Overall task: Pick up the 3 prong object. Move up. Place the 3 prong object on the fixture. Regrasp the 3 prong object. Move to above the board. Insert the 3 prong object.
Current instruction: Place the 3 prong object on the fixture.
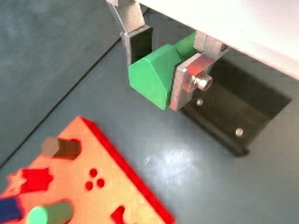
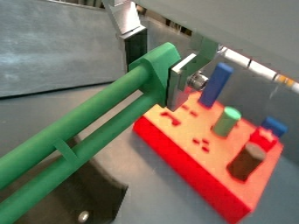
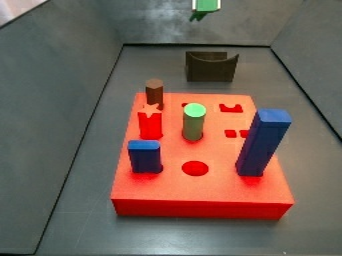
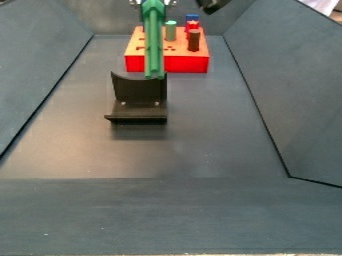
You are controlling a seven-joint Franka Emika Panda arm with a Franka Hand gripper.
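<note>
the gripper [image 1: 163, 63] is high above the floor, over the fixture [image 1: 239, 103], and its two silver fingers [image 1: 191, 80] are closed on the 3 prong object [image 1: 156, 76], pressing it from both sides near one end. in a side view the long green peg [image 4: 154, 40] hangs upright from the gripper, with its lower end just above the fixture [image 4: 136, 95], and i cannot tell if they touch. the board [image 3: 203, 155] lies well apart from the fixture [image 3: 210, 66] and carries a tall blue peg [image 3: 263, 142], a short blue peg [image 3: 144, 156], a brown peg [image 3: 154, 92] and a round green cylinder [image 3: 194, 122].
</note>
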